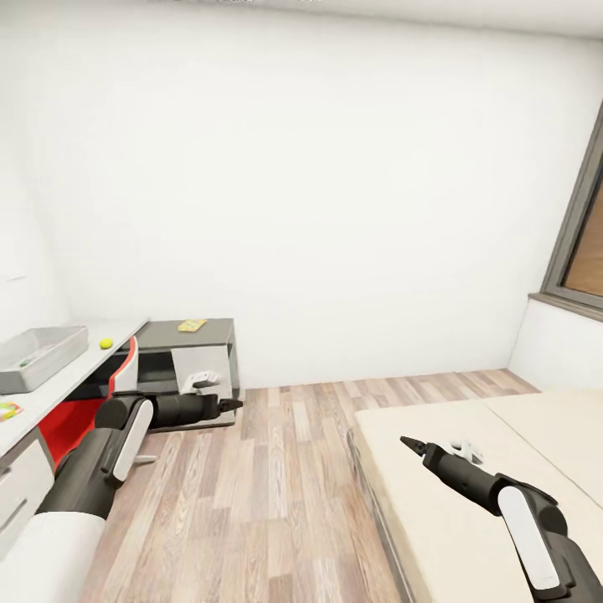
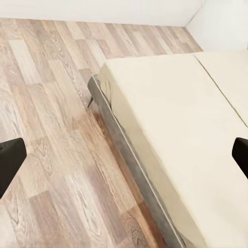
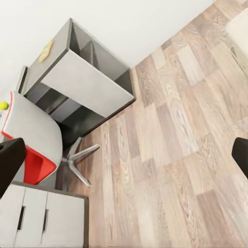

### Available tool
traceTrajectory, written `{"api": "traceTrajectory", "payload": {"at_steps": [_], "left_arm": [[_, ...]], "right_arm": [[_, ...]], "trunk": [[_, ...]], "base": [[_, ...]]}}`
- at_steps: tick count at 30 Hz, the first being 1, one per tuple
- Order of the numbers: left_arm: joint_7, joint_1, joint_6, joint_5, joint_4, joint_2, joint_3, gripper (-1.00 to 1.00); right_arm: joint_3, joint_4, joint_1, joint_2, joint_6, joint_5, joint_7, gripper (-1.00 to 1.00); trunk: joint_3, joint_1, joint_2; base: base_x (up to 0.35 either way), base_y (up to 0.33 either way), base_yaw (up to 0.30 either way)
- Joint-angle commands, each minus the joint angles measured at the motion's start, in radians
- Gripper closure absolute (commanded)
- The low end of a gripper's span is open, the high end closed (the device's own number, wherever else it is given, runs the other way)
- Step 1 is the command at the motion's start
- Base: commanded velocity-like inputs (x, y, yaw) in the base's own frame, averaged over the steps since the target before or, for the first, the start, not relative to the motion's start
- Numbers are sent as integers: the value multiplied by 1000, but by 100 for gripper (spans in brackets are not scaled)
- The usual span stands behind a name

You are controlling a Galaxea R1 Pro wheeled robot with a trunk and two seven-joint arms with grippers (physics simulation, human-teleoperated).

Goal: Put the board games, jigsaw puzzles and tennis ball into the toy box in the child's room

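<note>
L gripper (image 1: 237, 404) empty, tips look pressed together in head view, though wrist view shows fingers (image 2: 10, 163) spread wide; over floor (image 1: 276, 486). R gripper (image 1: 406, 441) likewise, above bed (image 1: 444, 502). Toy box (image 1: 38, 356) on table (image 1: 50, 394), tennis ball (image 1: 106, 343) just beside it. Jigsaw puzzle (image 1: 8, 410) at table's near edge.

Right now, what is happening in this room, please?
The robot stands between the table and the bed, with nothing in either gripper. The left gripper hangs over the wooden floor and the right gripper above the bed. The toy box and the tennis ball sit apart on the table. A colourful flat toy lies near the table's edge.
</note>
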State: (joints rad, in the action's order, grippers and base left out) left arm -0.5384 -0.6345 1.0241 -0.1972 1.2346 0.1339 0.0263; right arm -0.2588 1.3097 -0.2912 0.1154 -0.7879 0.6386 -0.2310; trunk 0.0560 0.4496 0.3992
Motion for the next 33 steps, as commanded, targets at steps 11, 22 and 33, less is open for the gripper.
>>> {"api": "traceTrajectory", "payload": {"at_steps": [11,22,33], "left_arm": [[-2,-1,5,1,0,-7,-2,-100],[-2,-1,5,4,2,-18,0,-100],[-2,-1,5,2,2,-18,2,-100]], "right_arm": [[-1,0,0,-1,-5,-4,-6,-100],[11,0,0,0,-5,-4,-9,-100],[13,0,0,0,-5,-3,-9,-100]], "trunk": [[0,0,1],[0,0,1],[0,0,1]], "base": [[-59,-65,291],[-67,-60,142],[-124,-3,-15]]}}
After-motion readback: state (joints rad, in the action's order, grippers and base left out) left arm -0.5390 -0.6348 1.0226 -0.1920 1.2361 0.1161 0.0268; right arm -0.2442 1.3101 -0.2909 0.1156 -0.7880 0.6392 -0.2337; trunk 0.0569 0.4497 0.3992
